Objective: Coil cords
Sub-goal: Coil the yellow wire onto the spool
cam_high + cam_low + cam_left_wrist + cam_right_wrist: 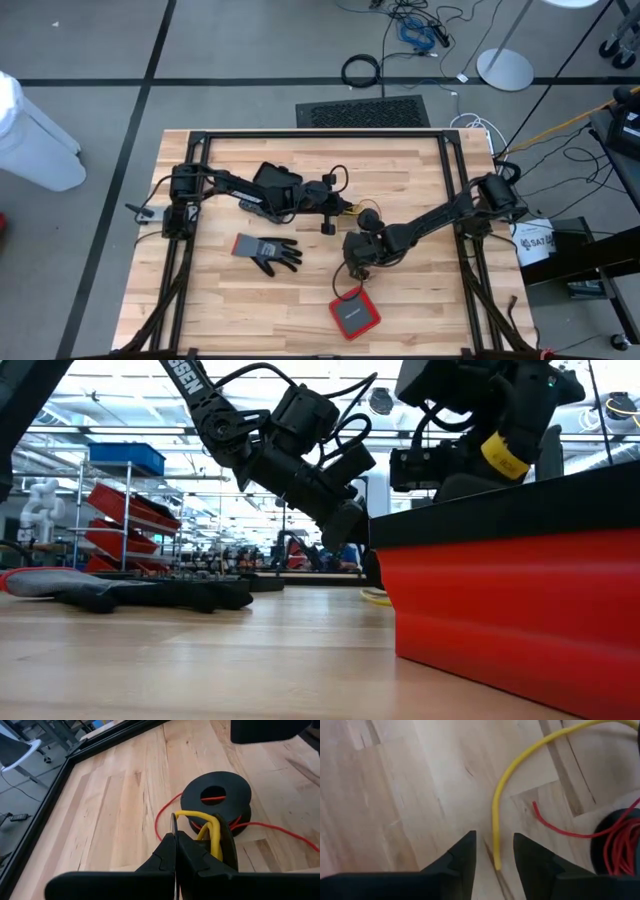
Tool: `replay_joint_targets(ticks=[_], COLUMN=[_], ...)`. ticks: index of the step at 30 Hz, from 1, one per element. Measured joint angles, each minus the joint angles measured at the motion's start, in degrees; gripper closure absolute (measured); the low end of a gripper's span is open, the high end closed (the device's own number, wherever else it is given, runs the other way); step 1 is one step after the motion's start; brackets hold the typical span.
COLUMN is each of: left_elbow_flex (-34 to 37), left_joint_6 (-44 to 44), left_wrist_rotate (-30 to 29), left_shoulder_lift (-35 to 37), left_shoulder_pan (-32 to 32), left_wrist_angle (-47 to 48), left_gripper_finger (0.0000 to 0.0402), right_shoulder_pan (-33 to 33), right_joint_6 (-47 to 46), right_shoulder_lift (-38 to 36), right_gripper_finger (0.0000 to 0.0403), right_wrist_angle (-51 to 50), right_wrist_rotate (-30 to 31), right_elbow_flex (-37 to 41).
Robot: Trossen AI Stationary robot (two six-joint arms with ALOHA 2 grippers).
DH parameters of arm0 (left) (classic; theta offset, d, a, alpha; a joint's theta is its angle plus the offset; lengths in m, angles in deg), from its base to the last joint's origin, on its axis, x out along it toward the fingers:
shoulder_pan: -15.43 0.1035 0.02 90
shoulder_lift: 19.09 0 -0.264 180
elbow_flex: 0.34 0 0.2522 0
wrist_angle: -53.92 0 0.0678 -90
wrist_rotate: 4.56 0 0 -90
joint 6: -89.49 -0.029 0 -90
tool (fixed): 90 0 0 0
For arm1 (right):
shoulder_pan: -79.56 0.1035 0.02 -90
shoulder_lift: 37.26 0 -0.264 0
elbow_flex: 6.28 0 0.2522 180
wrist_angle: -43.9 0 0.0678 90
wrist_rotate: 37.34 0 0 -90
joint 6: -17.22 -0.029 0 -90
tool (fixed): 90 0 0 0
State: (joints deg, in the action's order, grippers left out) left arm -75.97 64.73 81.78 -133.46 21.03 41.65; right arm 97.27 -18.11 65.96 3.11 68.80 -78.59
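Note:
The yellow cord is gathered in loops in my left gripper, which is shut on it just beside a black spool near the table's middle. The red cord is partly wound on that spool, and the rest trails over the wood. The yellow cord's free length lies on the table, with its end between the open fingers of my right gripper. That gripper points down near the spool and touches nothing. My left gripper pinches several strands of the yellow cord's looped part between its two fingers. The loop tops stick out past the fingertips toward the spool. The gripper slants down from the table's left side, and the bundle sits just above the wood.
A grey glove lies near the left of the table's middle. A red box with a black top stands near the front edge and fills the low view's right. A black frame runs round the table.

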Motion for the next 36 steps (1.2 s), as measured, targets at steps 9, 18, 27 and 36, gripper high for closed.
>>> replay_joint_targets(ticks=[9, 18, 27, 36], left_elbow_flex=[0.00, 0.00, 0.00, 0.02], left_joint_6=[-0.01, -0.10, -0.16, -1.13], left_wrist_rotate=[0.00, 0.00, 0.00, -0.02], left_shoulder_lift=[0.00, 0.00, 0.00, 0.00], left_shoulder_pan=[0.00, 0.00, 0.00, -0.05], left_wrist_angle=[-0.02, 0.00, 0.79, 1.35], left_gripper_finger=[0.0402, 0.0402, 0.0402, 0.0402], right_shoulder_pan=[-1.22, -0.90, 0.63, 1.16], right_joint_6=[0.20, 1.80, 3.18, 2.68], right_shoulder_lift=[0.83, 0.96, -4.16, -12.66], right_gripper_finger=[0.0383, 0.0401, 0.0402, 0.0403], right_wrist_angle=[-0.67, 4.77, 4.72, -1.39], right_wrist_rotate=[-1.79, -1.11, 8.16, 16.92], right_elbow_flex=[0.00, 0.11, 0.09, 0.04])
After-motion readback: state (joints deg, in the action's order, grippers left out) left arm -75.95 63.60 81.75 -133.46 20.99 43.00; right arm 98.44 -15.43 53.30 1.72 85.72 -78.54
